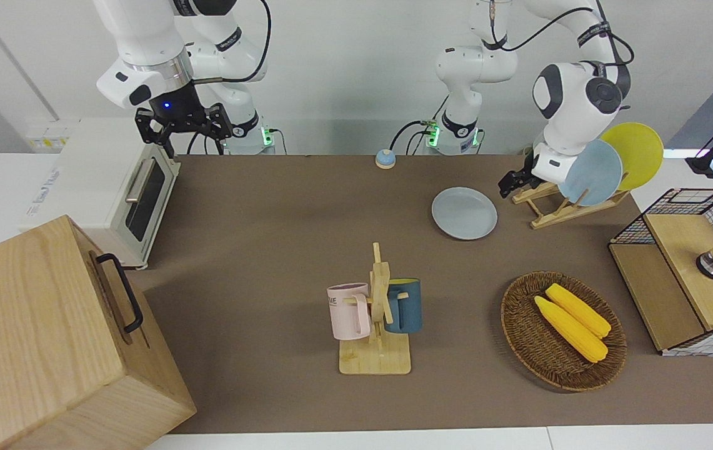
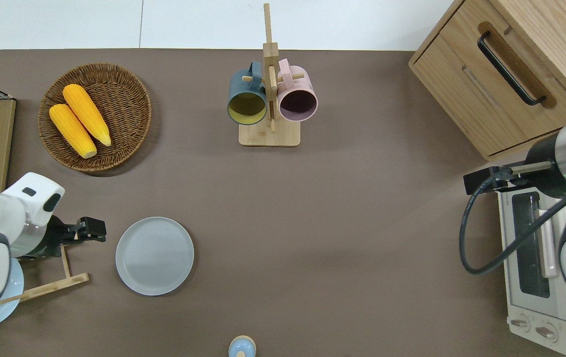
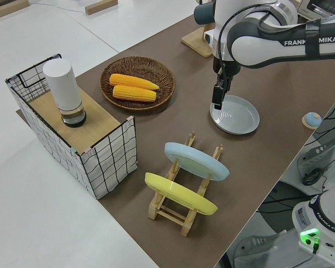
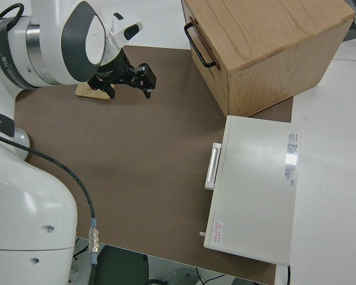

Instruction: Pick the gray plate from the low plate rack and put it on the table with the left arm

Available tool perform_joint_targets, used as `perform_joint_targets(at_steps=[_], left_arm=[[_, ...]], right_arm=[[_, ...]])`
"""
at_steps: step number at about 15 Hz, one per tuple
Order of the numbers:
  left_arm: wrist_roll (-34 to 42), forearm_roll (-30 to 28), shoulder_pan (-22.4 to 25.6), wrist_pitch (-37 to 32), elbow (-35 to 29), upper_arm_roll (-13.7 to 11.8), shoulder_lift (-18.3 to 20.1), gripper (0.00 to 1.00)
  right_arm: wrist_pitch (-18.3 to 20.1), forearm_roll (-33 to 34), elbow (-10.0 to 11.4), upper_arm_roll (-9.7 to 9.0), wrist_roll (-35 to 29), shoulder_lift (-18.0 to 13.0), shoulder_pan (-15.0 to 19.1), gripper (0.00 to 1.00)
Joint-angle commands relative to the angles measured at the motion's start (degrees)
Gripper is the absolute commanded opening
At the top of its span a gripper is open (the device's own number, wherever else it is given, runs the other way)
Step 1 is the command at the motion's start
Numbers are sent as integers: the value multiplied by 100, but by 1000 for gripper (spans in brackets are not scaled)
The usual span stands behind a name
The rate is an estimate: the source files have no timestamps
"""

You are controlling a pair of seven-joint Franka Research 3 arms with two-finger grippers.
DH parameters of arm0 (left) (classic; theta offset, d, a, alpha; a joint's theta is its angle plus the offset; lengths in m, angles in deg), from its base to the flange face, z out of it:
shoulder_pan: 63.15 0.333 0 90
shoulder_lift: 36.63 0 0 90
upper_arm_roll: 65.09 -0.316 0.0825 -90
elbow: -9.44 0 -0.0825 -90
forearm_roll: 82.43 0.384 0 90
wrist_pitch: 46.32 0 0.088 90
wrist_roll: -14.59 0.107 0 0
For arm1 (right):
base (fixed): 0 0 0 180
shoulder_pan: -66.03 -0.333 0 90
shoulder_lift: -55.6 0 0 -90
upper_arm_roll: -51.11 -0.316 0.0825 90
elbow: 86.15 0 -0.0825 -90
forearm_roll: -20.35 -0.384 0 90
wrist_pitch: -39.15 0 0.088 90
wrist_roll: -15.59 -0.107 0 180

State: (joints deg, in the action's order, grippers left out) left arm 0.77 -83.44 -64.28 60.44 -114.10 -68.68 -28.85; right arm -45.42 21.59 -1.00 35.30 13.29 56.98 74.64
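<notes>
The large flat matte brown table (image 2: 312,223) already carries the plain round pale gray plate (image 2: 155,256), which lies flat on it, beside the low light-wood plate rack (image 1: 565,209) toward the left arm's end and free of any grip. By the look of things the pick and the placing are done; what seems left is only for the arm to draw clear.

The white jointed left arm (image 3: 268,33) bends down over the rack end of the table, its forearm crossing above the light blue plate (image 1: 590,173) and yellow plate (image 1: 634,153) that lean in the rack's pegs. Its slim black left pincer (image 2: 89,229) hangs over the bare table between rack and gray plate, just beside the plate's rim, holding nothing; whether its fingers stand apart or together I cannot tell.

The right arm is parked.
</notes>
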Motion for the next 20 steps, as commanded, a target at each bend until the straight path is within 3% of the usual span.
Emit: perform_joint_targets(at_steps=[1, 4, 20], left_arm=[[54, 303, -1, -568, 768, -159, -14, 989], [169, 312, -10, -647, 1058, -256, -14, 989], [1478, 619, -63, -1816, 2316, -142, 127, 991]], right_arm=[[81, 8, -51, -98, -69, -15, 106, 983], [81, 8, -51, -98, -69, -15, 115, 983], [81, 8, -51, -98, -69, -15, 106, 983]])
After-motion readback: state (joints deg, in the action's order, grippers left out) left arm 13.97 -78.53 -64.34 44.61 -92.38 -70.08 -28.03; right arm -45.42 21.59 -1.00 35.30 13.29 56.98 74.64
